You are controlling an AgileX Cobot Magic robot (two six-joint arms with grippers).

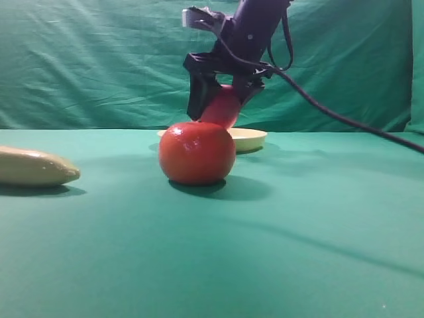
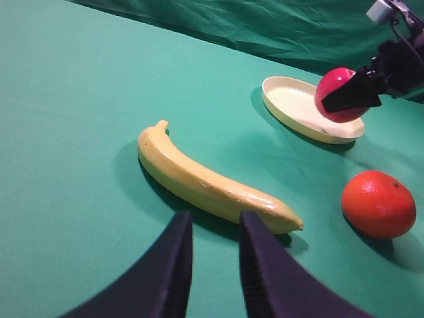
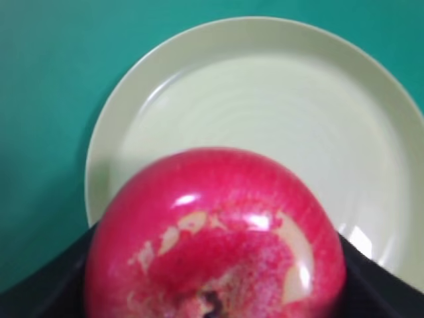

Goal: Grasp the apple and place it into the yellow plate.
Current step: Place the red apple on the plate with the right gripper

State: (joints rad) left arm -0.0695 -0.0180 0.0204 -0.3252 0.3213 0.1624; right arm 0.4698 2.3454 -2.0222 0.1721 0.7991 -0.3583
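Note:
My right gripper [image 1: 222, 106] is shut on the crimson apple [image 1: 223, 108] and holds it in the air just above the yellow plate [image 1: 250, 137]. The right wrist view shows the apple [image 3: 215, 235] between the dark fingers, over the near part of the plate [image 3: 265, 93]. The left wrist view shows the apple [image 2: 339, 95] held above the plate [image 2: 295, 106] near its right rim. My left gripper [image 2: 212, 265] is empty with its fingers slightly apart, low above the cloth, just in front of the banana.
An orange-red round fruit [image 1: 197, 152] sits on the green cloth in front of the plate, also in the left wrist view [image 2: 378, 203]. A banana [image 2: 212, 182] lies at the left [image 1: 33, 167]. The right arm's cable [image 1: 344, 119] hangs to the right.

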